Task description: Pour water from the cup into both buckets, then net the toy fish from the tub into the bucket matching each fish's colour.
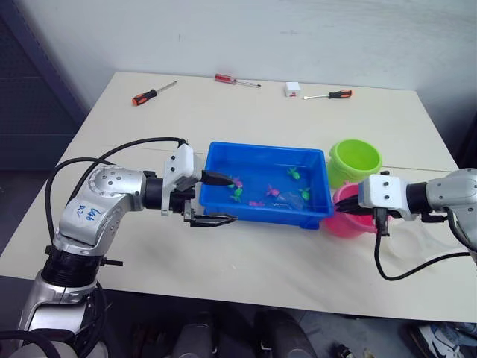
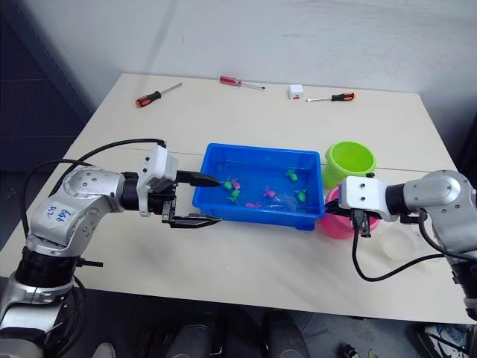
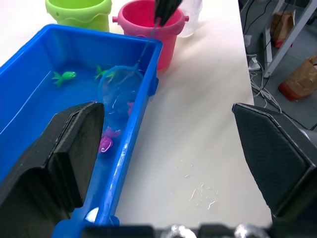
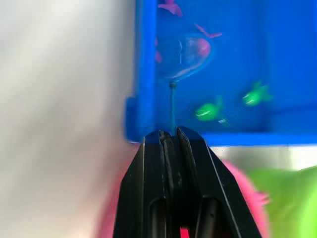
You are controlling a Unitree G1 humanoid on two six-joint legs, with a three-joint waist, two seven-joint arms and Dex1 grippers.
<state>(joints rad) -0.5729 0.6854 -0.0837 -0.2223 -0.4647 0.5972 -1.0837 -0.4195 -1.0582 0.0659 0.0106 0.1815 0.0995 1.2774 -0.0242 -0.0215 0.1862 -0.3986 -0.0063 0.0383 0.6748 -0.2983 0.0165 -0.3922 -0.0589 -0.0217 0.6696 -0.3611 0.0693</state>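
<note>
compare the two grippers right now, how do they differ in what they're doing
The left gripper has its fingers spread wide around the near-left corner of the tub, holding nothing; the right gripper has its fingers pressed shut on the net handle. The left sits at the tub's left end, the right above the pink bucket at the tub's right end. Both have black fingers pointing toward the tub.
</note>
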